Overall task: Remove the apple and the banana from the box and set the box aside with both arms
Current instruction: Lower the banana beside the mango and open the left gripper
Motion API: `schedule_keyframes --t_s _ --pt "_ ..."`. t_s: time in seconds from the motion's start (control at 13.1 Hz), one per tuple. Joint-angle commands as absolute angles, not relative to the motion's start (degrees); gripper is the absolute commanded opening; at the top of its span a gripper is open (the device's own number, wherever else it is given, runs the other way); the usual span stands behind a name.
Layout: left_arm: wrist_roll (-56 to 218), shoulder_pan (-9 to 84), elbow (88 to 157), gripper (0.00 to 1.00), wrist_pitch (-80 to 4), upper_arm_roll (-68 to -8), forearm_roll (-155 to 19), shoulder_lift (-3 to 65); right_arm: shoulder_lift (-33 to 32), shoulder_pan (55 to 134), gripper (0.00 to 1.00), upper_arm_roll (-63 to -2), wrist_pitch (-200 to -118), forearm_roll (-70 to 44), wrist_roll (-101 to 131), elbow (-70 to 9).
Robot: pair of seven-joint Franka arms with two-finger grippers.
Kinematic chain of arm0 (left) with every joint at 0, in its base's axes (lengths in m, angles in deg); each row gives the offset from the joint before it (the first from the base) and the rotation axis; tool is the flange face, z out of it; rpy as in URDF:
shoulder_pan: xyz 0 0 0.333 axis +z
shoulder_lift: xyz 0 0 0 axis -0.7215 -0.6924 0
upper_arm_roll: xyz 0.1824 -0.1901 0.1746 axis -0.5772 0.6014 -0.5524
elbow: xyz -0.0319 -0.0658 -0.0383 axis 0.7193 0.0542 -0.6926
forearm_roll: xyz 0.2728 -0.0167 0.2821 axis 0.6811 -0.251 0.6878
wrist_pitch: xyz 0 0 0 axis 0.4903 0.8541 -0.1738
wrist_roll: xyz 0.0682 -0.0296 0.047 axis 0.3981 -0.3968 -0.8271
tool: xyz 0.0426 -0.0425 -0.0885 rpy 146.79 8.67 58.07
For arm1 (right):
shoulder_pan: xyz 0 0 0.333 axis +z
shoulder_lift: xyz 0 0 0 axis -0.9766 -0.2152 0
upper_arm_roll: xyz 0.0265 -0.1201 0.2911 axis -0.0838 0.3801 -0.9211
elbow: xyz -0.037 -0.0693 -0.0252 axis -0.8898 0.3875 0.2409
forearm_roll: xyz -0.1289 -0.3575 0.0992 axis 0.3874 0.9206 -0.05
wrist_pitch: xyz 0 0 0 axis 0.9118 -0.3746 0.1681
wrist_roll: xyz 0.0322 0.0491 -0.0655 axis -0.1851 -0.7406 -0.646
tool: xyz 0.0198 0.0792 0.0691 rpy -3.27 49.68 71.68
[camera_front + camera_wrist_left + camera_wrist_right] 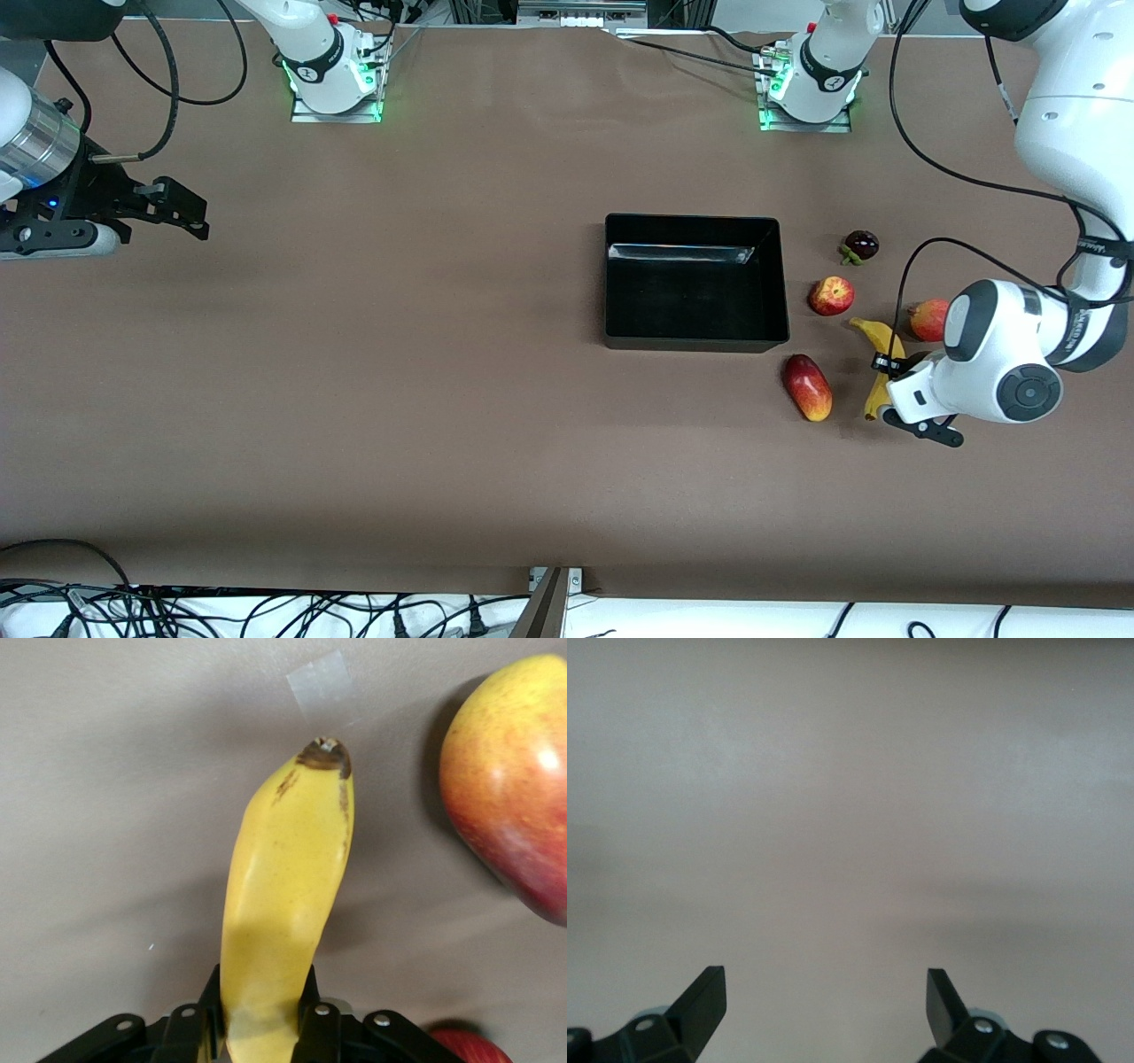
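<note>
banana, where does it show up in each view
Front view: the banana lies beside the mango, toward the left arm's end, under the left gripper.
Left wrist view: banana fills the middle, clamped.
Right wrist view: not in it.
Shared landmark: the mango.

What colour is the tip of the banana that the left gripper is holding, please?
Dark brown on the yellow banana, clearest in the left wrist view.
</note>
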State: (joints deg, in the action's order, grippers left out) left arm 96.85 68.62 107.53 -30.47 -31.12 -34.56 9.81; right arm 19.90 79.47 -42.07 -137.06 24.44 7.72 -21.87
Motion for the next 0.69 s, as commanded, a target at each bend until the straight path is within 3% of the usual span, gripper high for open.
schedule_keyframes --t_s 0.0,0.08,0.38,0.61 --pt "97.5 68.3 110.8 0.7 -35.8 -32.6 -33.1 10.2 20.2 78.9 1.0 -42.6 -136.5 24.4 8.2 -21.4" --pt "97.7 68.3 110.6 1.0 -36.0 -32.9 -32.5 10.2 20.2 78.9 1.0 -42.6 -136.5 24.4 8.2 -21.4" --pt "97.5 68.4 110.0 1.0 -34.5 -31.1 -33.5 15.6 20.2 78.9 1.0 -42.6 -136.5 24.4 8.2 -21.4" --pt "97.0 68.6 109.7 1.0 -26.1 -25.5 -33.6 23.5 20.2 78.9 1.0 -42.6 -136.5 24.4 8.2 -21.4"
